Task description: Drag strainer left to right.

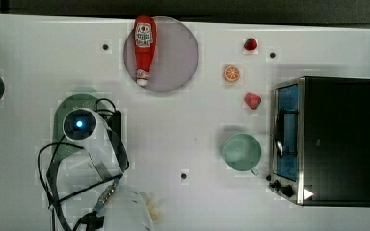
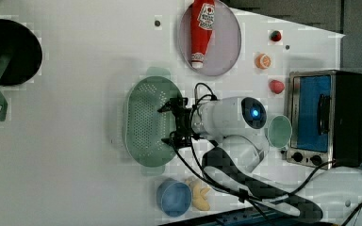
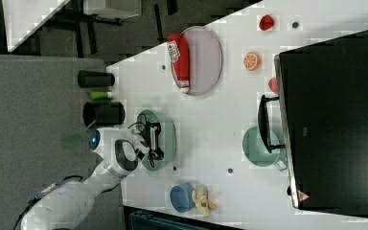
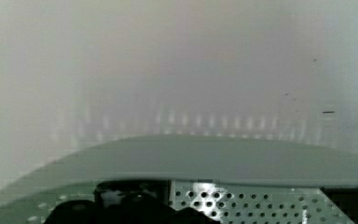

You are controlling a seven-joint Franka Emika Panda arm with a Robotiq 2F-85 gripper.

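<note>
Gripper (image 2: pixel 169 123) over the strainer (image 2: pixel 143 122), fingers spread wide across its rim on the left view's right; strainer sits on the tabletop (image 2: pixel 85 141), well apart from the mint cup (image 2: pixel 279 132).

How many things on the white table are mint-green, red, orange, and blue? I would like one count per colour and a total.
Mint-green: 3, the strainer, the cup and the spatula
Red: 3, the ketchup bottle and two small red fruits
Orange: 1, the orange slice
Blue: 1, the blue cup
Total: 8
</note>
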